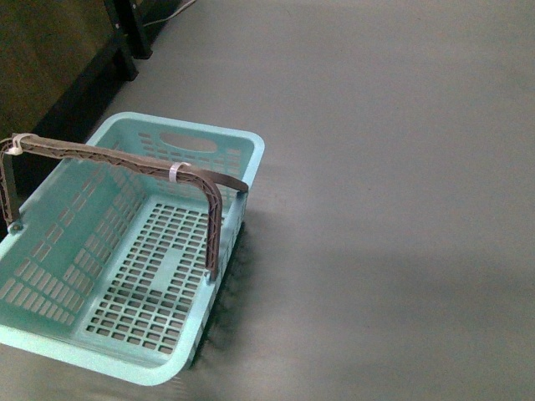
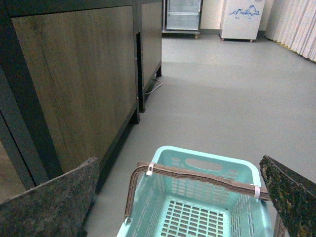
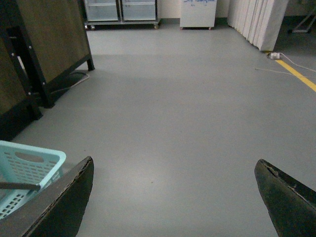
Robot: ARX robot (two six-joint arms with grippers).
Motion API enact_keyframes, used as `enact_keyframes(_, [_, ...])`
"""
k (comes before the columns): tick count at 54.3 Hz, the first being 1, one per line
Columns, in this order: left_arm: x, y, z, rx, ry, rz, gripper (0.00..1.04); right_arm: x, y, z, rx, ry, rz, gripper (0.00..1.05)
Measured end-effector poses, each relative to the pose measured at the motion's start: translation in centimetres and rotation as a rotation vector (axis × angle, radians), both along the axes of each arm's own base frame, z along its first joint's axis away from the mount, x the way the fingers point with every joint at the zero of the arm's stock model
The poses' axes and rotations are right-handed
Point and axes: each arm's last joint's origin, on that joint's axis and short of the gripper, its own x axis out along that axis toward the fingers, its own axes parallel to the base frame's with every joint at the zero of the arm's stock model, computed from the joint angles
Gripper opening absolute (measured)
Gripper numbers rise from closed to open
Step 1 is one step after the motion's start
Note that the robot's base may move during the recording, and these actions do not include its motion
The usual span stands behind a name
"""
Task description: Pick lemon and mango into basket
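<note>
Stretching through every view, the smooth grey floor [image 1: 393, 167] carries a dark wood-panelled cabinet [image 2: 74, 84] and, beside it, the large light teal slotted plastic basket [image 1: 50, 271], upright. Its brown ribbed handle [image 1: 100, 154] bears a white zip tie [image 1: 174, 173]. The left pincer [image 2: 177, 159] and right pincer [image 3: 174, 162] are spread wide.

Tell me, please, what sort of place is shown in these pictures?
Probably a shop, or a mock-up of one, indoors. A glass-door display fridge and a white chest freezer stand by the far wall, and a teal shopping basket sits on the grey floor.
</note>
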Motion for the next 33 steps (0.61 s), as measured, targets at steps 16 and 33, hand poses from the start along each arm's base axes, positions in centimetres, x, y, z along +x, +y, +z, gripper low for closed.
enact_keyframes(16, [0.0,0.0,0.0,0.0,0.0,0.0,0.98,0.0,0.0,0.0,0.0,0.0,0.0,0.96])
enact_keyframes(33, [1.6,-0.6,1.1,-0.769,0.36,-0.073,0.98,0.0,0.0,0.0,0.0,0.0,0.0,0.96])
